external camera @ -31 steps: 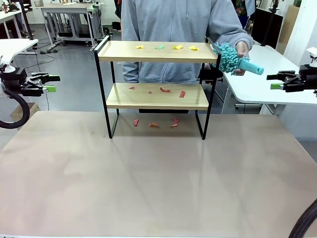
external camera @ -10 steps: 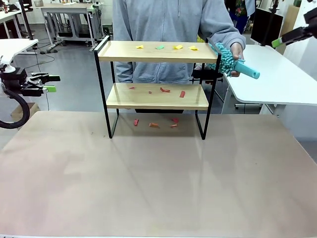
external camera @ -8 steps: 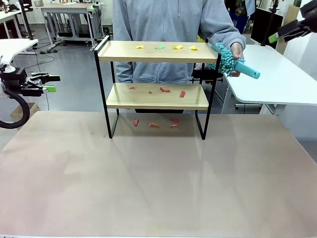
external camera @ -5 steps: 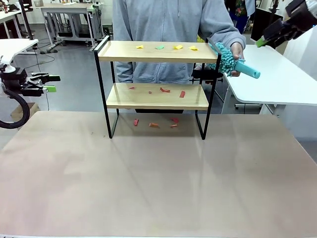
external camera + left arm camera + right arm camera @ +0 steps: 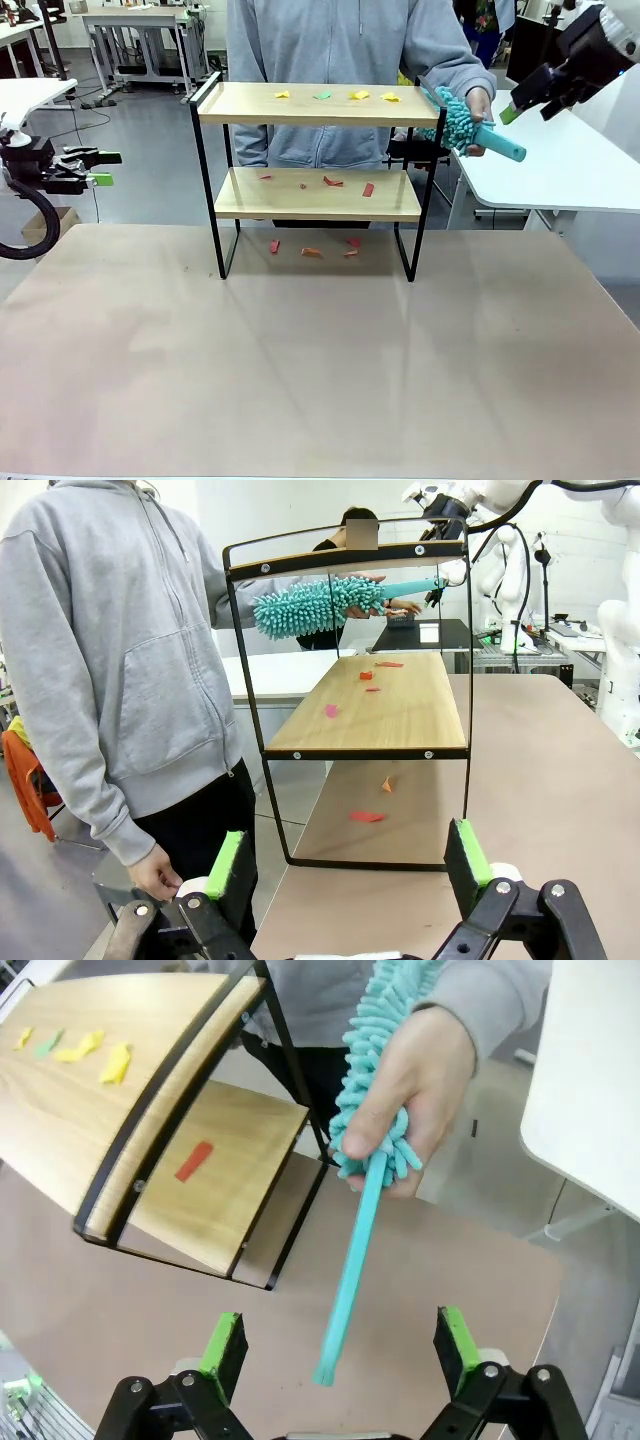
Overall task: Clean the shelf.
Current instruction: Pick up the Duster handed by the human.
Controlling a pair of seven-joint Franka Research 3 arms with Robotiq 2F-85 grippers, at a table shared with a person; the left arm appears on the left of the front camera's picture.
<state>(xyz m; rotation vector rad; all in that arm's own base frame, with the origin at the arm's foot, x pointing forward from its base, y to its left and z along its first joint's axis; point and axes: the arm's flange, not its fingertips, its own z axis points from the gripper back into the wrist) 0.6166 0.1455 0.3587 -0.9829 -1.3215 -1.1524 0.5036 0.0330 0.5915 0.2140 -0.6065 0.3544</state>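
The shelf (image 5: 250,105) stands at the far middle of the table, with yellow and green scraps (image 5: 360,95) on its top board and red scraps (image 5: 367,189) on the lower one. More red scraps (image 5: 311,252) lie on the table beneath it. At the shelf's right end a person's hand (image 5: 483,100) holds out a teal duster (image 5: 462,117). My right gripper (image 5: 525,108) hangs open just beyond the duster's handle. In the right wrist view the handle (image 5: 350,1270) points down between my open fingers (image 5: 337,1342). My left gripper (image 5: 105,168) waits open at the far left, empty (image 5: 348,860).
The person (image 5: 350,50) stands right behind the shelf. A white side table (image 5: 560,160) lies under my right arm. The wide brown tabletop (image 5: 320,360) in front of the shelf carries nothing.
My right gripper has swung from the upper right edge down and left toward the duster's handle. The left arm, the shelf and the scraps have stayed put.
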